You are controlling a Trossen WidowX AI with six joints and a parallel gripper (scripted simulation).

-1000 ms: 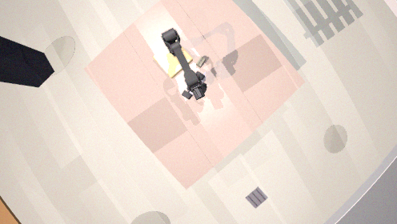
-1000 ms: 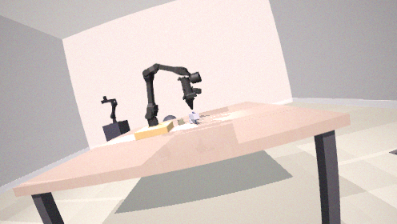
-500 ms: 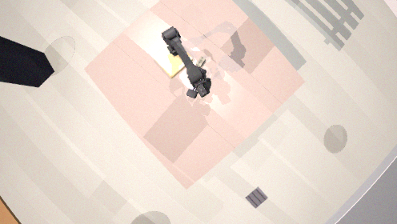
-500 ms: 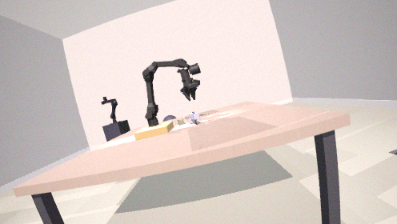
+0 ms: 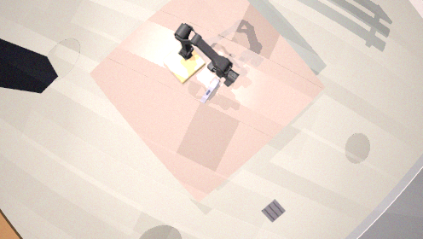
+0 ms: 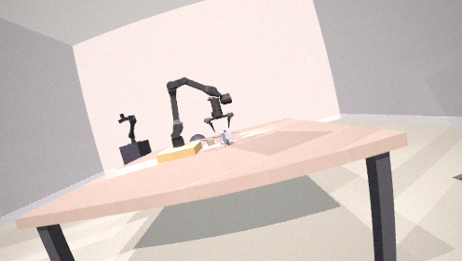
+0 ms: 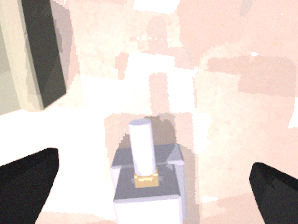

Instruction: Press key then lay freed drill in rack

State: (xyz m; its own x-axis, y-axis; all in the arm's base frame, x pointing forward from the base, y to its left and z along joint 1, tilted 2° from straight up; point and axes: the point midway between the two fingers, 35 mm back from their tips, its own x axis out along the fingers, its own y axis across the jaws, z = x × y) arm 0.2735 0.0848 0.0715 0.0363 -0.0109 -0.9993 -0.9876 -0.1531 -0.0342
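The drill (image 7: 143, 145) stands as a pale cylinder rising out of a lavender block (image 7: 149, 196), and we read it as seated there because the block is what grips it until the small tan key (image 7: 145, 179) at its foot is pushed down. From above, the block shows as a small pale piece on the pink tabletop (image 5: 141, 107), just beside the arm's wrist. We hold our hand (image 6: 218, 125) above it with the fingers spread wide and nothing between them, one dark tip at each side of the wrist view, so the cylinder falls in the gap; that suits closing around the drill next, in our judgement. The yellow slab (image 5: 188, 68) by the arm's base lies near; whether it or the grey box (image 7: 29, 46) at the left of the wrist view is the rack, we cannot tell.
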